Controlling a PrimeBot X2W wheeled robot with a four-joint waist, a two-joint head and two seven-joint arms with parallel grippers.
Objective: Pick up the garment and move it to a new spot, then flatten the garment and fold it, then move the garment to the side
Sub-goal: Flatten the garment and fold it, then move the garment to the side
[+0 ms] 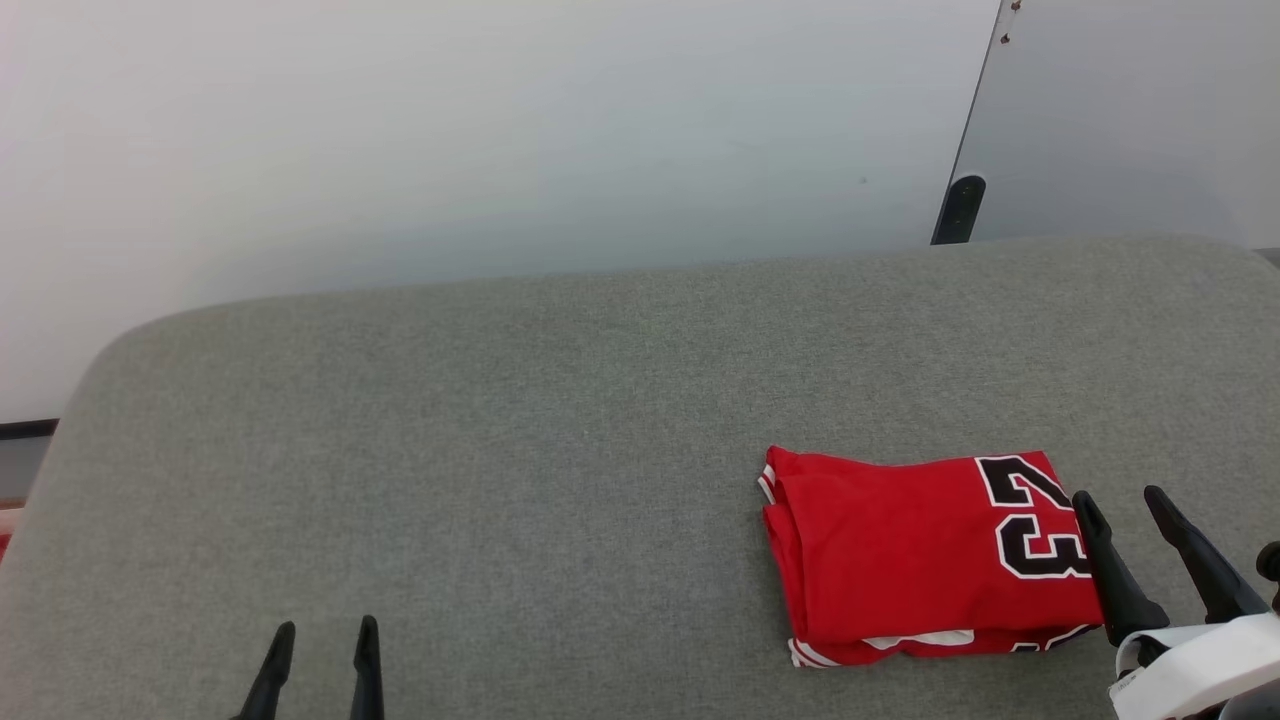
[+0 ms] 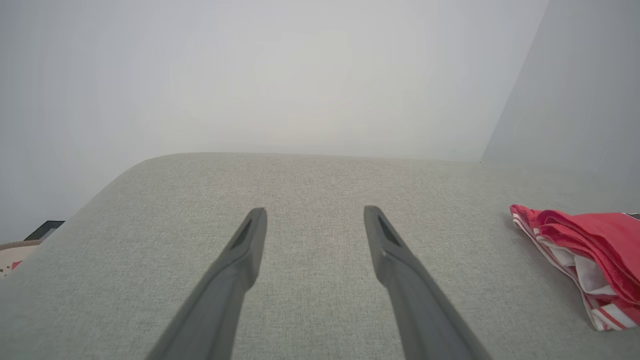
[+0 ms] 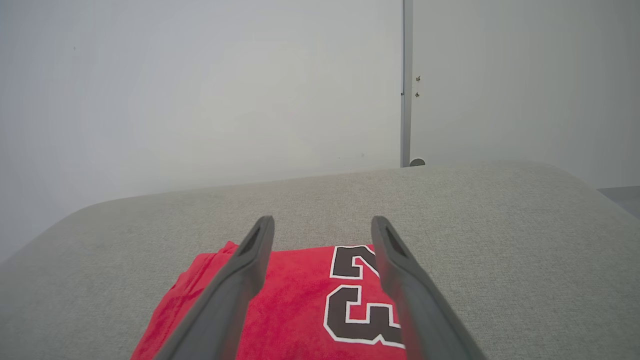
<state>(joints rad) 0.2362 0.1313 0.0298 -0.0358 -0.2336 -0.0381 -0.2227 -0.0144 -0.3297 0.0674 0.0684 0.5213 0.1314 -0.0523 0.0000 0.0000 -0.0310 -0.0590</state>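
Nearest you, your left gripper sits at the lower left, fingers spread with nothing between them, over bare grey cushion. The garment lies well apart from it, off to its right.

Your right gripper, at the lower right, is likewise parted and empty. Its tips are at the garment's right-hand edge, beside the number. In the right wrist view its fingers reach over the red cloth, though you can't quite tell whether they touch it or hang just clear.

The garment is folded into a neat rectangle on the right half of the cushion, toward the front. White-and-red striped trim peeks from its lower layers at the left end. The number reads 23, black outlined in white, lying sideways in the head view.

Beyond the cushion's rounded far edge stands a pale wall, with a small dark object at its foot on the right.
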